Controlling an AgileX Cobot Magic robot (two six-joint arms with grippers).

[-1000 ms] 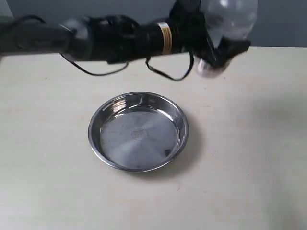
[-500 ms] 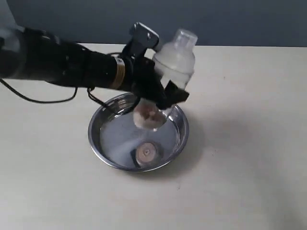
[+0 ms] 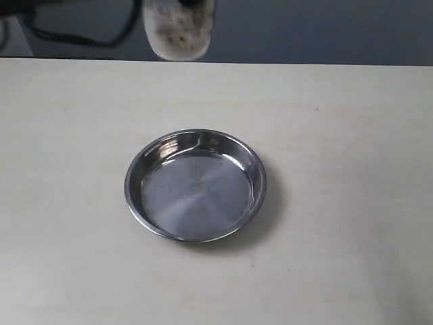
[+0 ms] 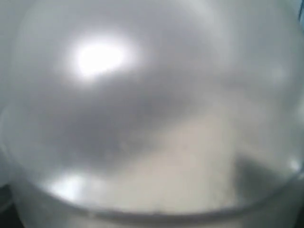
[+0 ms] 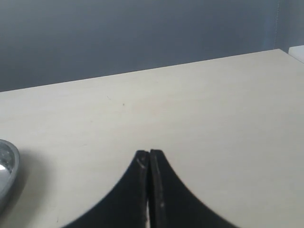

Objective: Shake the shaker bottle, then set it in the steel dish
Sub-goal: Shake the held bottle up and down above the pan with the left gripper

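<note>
**Item: shaker bottle, aloft in my left tool; steel dish standing by**

- **Surface** (image 3: 352,271): pale, flat and matte, with bare stretches nearest the camera.
- **Steel dish** (image 3: 129,188): sits mid-surface with nothing in it. The floor is flat and shiny, the rim low and sloped, and it is far wider than the bottle. I judge it slick underfoot for a narrow plastic base.
- **My right tool** (image 5: 149,154): its fingers are pressed together on nothing, and it hangs low over the surface with the dish rim just in sight.
- **Shaker bottle** (image 3: 179,30): lifted clear of the surface at twelve o'clock from the dish, a shade toward eleven, and well apart from it. It is blurred, and the brown bits (image 3: 183,20) are scattered inside. Its frosted dome fills my left wrist view.
- **My left tool**: its fingers are out of sight above the top edge of the exterior view. With the bottle in the air against my wrist camera, I take it as clamped wide around the body.
- **Handling, my estimate**: light, stiff plastic with smooth, slippery walls, and loose contents that shift the weight. Hold the straight body below the dome, never the dome or the small cap. Set it down upright and low.
</note>
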